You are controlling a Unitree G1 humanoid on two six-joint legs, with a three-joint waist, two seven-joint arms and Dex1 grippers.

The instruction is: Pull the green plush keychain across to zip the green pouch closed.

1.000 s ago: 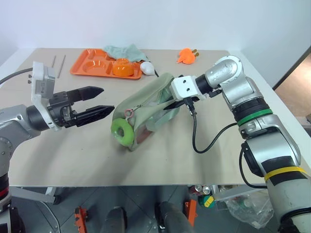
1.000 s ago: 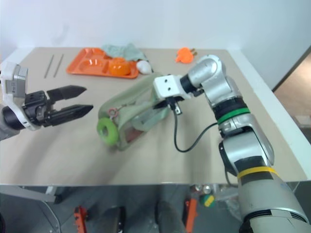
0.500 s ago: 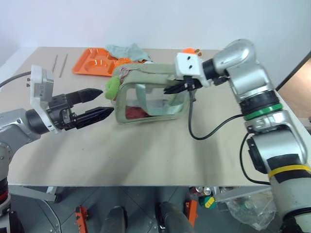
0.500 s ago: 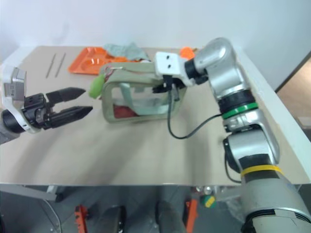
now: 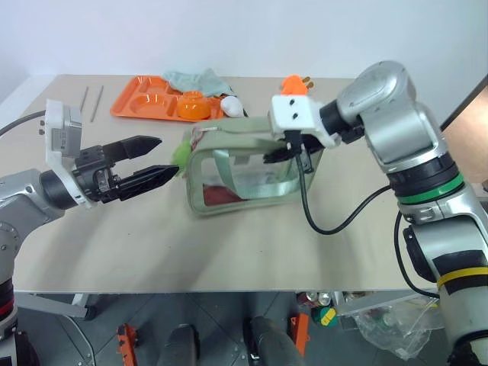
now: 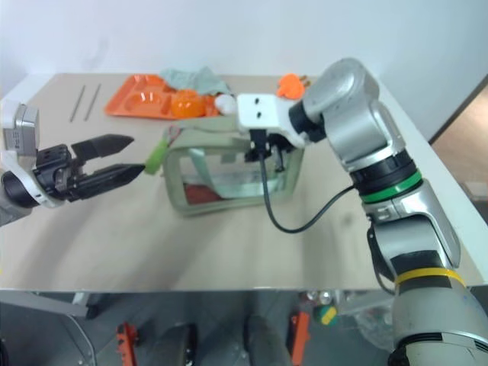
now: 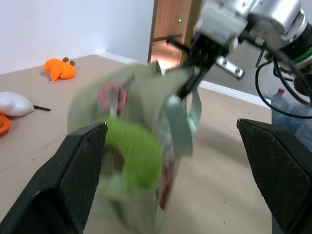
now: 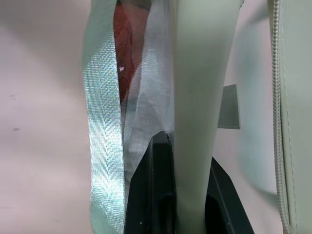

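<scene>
The green pouch (image 5: 242,169) stands upright mid-table, with clear side windows and something red inside. My right gripper (image 5: 284,155) is shut on the fabric at the top of its right end. In the right wrist view that fabric is pinched between the fingers (image 8: 157,185), beside the webbing strap (image 8: 102,122). The green plush keychain (image 5: 181,152) hangs at the pouch's left end on a pinkish clasp (image 7: 110,95). My left gripper (image 5: 167,156) is open just left of the keychain, at its height and not touching it. The left wrist view has the keychain (image 7: 134,152) between the fingers (image 7: 80,168).
At the back of the table lie an orange tray (image 5: 145,97) with an orange bowl (image 5: 192,106), a teal cloth (image 5: 194,78), a white object (image 5: 231,107) and an orange plush toy (image 5: 292,86). Two thin rods (image 5: 91,103) lie far left. A black cable (image 5: 335,221) loops under the right wrist.
The right gripper has raised the pouch from lying on its side to standing upright, then drawn it slightly towards me and right. The keychain swung up to the left end. The left gripper stayed.
</scene>
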